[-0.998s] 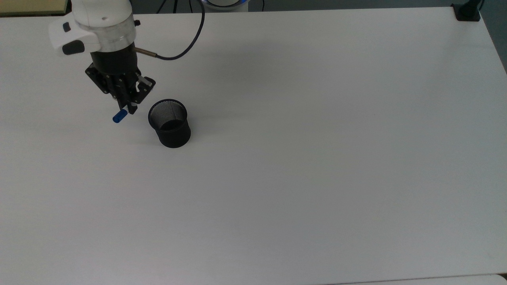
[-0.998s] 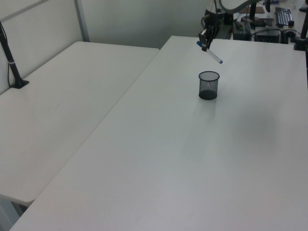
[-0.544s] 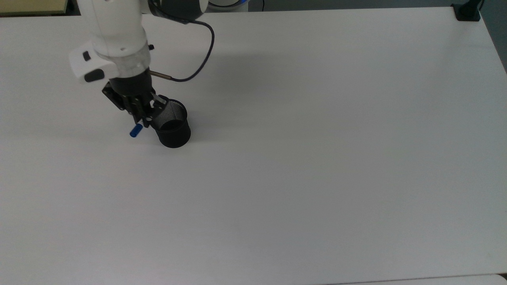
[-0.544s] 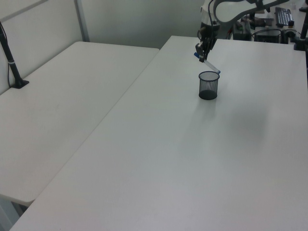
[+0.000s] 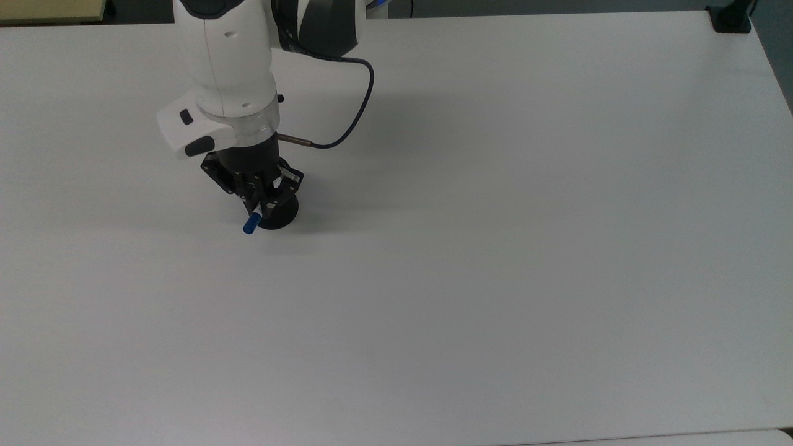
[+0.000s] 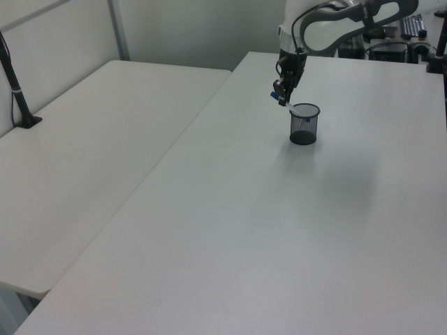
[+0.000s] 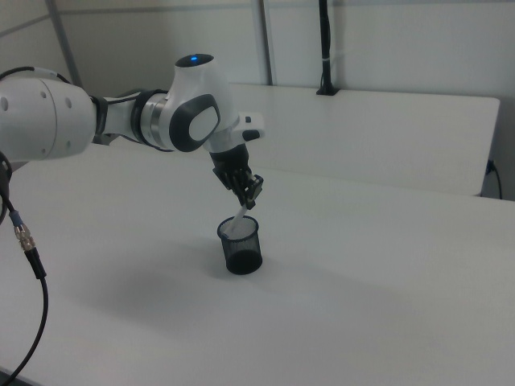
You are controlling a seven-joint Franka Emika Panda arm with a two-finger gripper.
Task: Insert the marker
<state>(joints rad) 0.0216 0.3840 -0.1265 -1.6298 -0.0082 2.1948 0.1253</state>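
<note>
The marker (image 5: 251, 224) is slim and white-barrelled with a blue cap, and it is held tilted. My gripper (image 5: 260, 207) is shut on its upper part, directly above the black mesh cup (image 5: 284, 217), covering most of it in the top view. In the left view the gripper (image 6: 283, 94) holds the marker (image 6: 291, 106) with the blue cap up-left and the white barrel slanting into the mouth of the cup (image 6: 304, 125). In the right view the marker (image 7: 240, 219) runs down from the gripper (image 7: 249, 197), its lower end inside the rim of the cup (image 7: 241, 248).
The cup stands on a wide white table (image 5: 495, 248). A dark cable (image 5: 353, 124) loops from the wrist. A black clamp (image 5: 731, 18) sits at the table's far right corner. A second white table (image 6: 84, 139) with a black post (image 6: 17, 91) lies alongside.
The arm moved toward the top view's right and lower edge, carrying the marker from beside the cup to over it. The marker's lower end now sits in the cup's mouth.
</note>
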